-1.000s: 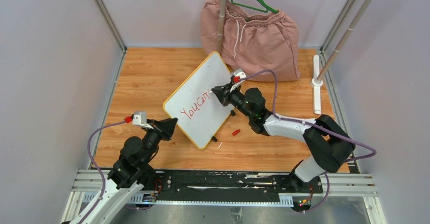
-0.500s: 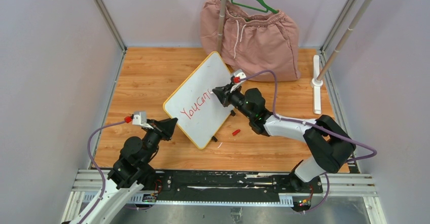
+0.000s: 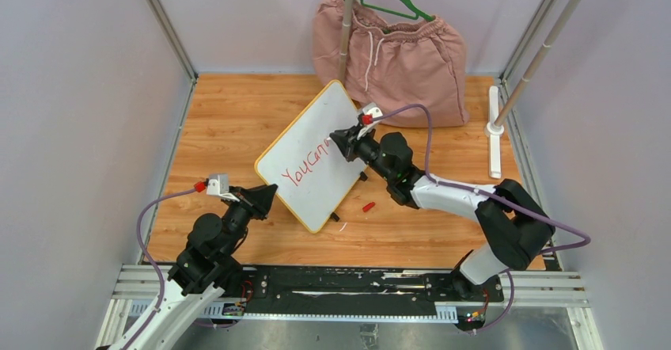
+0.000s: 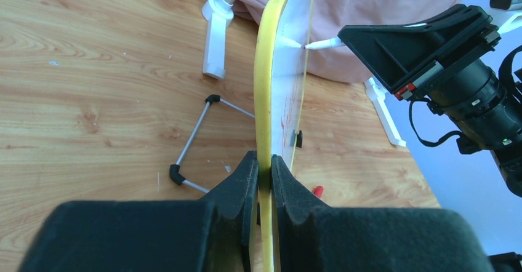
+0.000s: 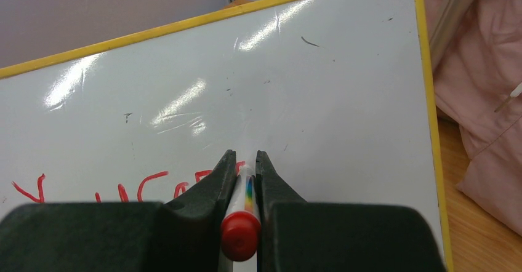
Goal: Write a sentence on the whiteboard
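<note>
The left gripper (image 4: 265, 161) clamps the near left edge of the whiteboard (image 3: 316, 120), holding it tilted at the centre of the table (image 3: 221, 120). The right gripper (image 5: 246, 161) is closed on a marker (image 5: 248, 189), whose tip touches the board just right of the red sentence (image 3: 305, 165), which reads "YouCan"

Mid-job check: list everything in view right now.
whiteboard: one, white with yellow rim, tilted mid-table
sentence: one line, red, reads "YouCan", on the board
marker: one, white with red end, tip on the board
red piece: one, small, on table right of board
shorts: one pair, pink, on green hanger at back
rack: one, white poles, back right
table: one, wooden
left pincer: black, shut on the whiteboard's rim
right pincer: black, shut on the marker
</note>
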`<state>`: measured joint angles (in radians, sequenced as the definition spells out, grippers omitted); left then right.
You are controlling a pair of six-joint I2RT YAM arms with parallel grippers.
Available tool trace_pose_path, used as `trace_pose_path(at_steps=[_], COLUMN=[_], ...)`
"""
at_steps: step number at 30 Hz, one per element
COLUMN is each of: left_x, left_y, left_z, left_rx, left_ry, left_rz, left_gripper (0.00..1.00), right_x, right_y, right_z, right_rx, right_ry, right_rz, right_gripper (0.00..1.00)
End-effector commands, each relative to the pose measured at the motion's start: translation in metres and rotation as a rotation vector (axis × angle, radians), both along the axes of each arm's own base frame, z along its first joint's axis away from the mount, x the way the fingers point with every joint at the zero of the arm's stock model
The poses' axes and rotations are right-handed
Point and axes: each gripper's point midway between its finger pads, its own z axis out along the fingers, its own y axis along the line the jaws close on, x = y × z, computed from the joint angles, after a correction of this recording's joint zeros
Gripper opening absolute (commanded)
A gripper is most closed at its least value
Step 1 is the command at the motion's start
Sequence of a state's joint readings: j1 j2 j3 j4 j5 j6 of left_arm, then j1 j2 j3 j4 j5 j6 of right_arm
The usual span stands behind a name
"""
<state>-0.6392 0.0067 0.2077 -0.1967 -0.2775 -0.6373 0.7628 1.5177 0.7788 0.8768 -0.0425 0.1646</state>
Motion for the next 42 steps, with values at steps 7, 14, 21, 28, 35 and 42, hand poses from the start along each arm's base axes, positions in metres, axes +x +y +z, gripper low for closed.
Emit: trace_pose_path(at_steps=[7,14,21,28,35,42], left_x=[0.0,0.0,0.0,-0.001,-0.001,-0.001], left_y=[0.008,0.009,0.009,0.009,0.009,0.009], left_z=[-0.002,-0.002,-0.002,-0.002,-0.002,-0.001], left_rx=[0.052,0.051,0.051,0.049,0.049,0.049], left_ry=[-0.01,-0.011,-0.011,-0.013,-0.012,-0.014], left_rz=[0.029,0.029,0.03,0.03,0.031,0.031], left_gripper=[0.0,0.0,0.0,0.0,0.0,0.0], right_x=[0.012,0.015,0.017,0.012,0.005,-0.002], right_y=[0.005,0.009,0.011,0.013,0.01,0.001], right_z=[0.022,0.033,0.033,0.016,-0.001,-0.018], right_rx=[0.009,0.017,0.01,0.003,-0.001,-0.014], right_ry=[-0.046,-0.066,-0.068,-0.03,0.008,0.036], right_rz=[-0.009,-0.001,0.002,0.024,0.031,0.014], right_gripper=[0.0,0.0,0.0,0.0,0.0,0.0])
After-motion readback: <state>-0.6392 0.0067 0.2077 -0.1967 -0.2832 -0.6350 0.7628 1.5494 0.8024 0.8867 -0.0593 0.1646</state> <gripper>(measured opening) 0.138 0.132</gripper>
